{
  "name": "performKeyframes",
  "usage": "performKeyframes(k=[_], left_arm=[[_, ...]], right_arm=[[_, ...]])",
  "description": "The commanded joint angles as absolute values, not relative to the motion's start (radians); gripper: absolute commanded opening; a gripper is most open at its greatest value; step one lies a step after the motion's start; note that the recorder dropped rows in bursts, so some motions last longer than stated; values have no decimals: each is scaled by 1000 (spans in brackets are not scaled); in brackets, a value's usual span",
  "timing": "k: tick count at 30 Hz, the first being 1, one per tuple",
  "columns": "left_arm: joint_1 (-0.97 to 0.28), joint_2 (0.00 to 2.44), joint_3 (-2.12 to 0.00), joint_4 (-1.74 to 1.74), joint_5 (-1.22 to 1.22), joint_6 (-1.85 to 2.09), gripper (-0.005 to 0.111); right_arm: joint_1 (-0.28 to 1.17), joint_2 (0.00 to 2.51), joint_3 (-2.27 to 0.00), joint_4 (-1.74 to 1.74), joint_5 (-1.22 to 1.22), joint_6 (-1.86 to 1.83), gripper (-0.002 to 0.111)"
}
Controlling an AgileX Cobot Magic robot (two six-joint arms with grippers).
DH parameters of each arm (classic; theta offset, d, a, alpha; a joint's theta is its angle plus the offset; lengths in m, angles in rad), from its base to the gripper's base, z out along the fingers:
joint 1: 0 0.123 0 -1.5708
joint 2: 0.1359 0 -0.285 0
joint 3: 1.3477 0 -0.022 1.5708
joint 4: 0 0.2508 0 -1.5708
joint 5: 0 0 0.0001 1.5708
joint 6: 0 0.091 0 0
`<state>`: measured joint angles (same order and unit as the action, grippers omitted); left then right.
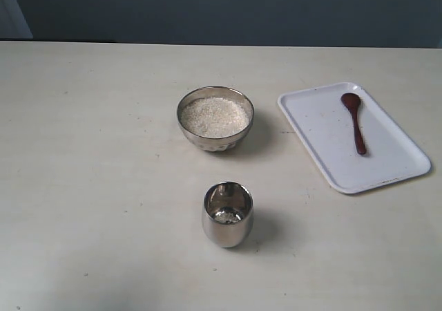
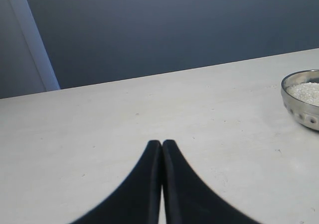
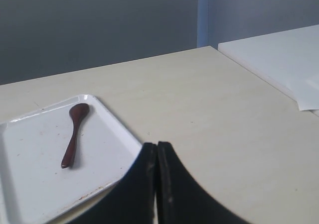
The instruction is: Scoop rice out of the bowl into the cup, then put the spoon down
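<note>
A wide steel bowl (image 1: 215, 117) heaped with white rice (image 1: 215, 115) stands mid-table; its edge also shows in the left wrist view as the bowl (image 2: 302, 100). In front of it stands the small steel cup (image 1: 227, 213), with a few grains at its bottom. The dark reddish-brown wooden spoon (image 1: 355, 120) lies on a white tray (image 1: 324, 131), head toward the far side; the right wrist view shows the spoon (image 3: 74, 133) on the tray (image 3: 30, 154). My left gripper (image 2: 162, 143) is shut and holds nothing. My right gripper (image 3: 157, 145) is shut, empty, near the tray's corner. Neither gripper shows in the exterior view.
The pale tabletop (image 1: 90, 173) runs back to a dark blue-grey wall. In the right wrist view a second white surface (image 3: 279, 59) lies beyond the table's far corner.
</note>
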<state>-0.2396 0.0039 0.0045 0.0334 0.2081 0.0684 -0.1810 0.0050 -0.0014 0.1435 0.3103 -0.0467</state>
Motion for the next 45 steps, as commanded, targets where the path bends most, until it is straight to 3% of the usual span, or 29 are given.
performKeyframes(k=[1, 45], left_arm=[[-242, 0, 0, 31, 201, 64, 0], [-242, 0, 0, 31, 205, 64, 0]], right_arm=[[-187, 0, 0, 144, 304, -48, -1], [-187, 0, 0, 167, 304, -48, -1]])
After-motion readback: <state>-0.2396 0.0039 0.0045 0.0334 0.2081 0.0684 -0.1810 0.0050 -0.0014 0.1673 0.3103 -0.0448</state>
